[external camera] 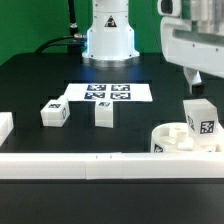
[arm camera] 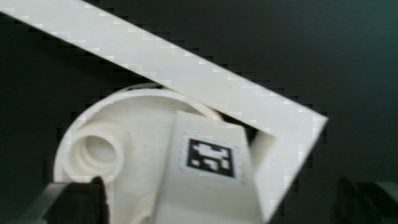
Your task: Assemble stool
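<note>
The round white seat point(external camera: 172, 140) lies in the corner of the rails at the exterior view's right. It also shows in the wrist view point(arm camera: 98, 150), with a round hole in it. My gripper point(external camera: 198, 92) is open above a white tagged leg point(external camera: 200, 120) that rests in the seat's far right part. In the wrist view the leg point(arm camera: 214, 155) sits between my dark fingers point(arm camera: 71, 200), with my gripper point(arm camera: 214, 208) just above its upper end. Two more tagged legs point(external camera: 55, 112) point(external camera: 103, 113) lie on the black table at the left and middle.
The marker board point(external camera: 108, 92) lies flat in front of the robot base point(external camera: 108, 35). A long white rail point(external camera: 90, 165) runs along the near edge and meets another rail point(arm camera: 196, 75) in a corner by the seat. A white block point(external camera: 5, 125) sits at the far left.
</note>
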Robot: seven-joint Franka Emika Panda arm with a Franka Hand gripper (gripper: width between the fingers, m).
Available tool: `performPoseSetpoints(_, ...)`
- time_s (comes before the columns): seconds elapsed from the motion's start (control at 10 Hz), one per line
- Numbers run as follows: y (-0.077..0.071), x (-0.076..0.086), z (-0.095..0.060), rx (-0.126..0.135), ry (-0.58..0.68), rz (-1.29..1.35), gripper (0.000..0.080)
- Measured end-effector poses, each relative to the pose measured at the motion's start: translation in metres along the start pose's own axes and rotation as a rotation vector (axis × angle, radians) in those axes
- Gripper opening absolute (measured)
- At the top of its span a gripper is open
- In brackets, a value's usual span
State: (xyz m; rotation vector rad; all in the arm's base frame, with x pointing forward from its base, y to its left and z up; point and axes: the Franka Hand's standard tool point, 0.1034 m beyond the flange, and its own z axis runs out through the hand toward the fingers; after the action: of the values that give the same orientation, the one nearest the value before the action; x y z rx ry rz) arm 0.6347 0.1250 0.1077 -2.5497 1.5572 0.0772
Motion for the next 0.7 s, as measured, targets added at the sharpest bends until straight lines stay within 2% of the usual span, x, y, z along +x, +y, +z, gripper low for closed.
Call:
performPoseSetpoints(0.4,-0.0009,-0.0035,0.0039,-0.011,-0.001,-0.4,0.0649)
performPoseSetpoints(0.7,-0.0085,-0.0046,-0.0047,-0.017,-0.002,-0.722,0.0649)
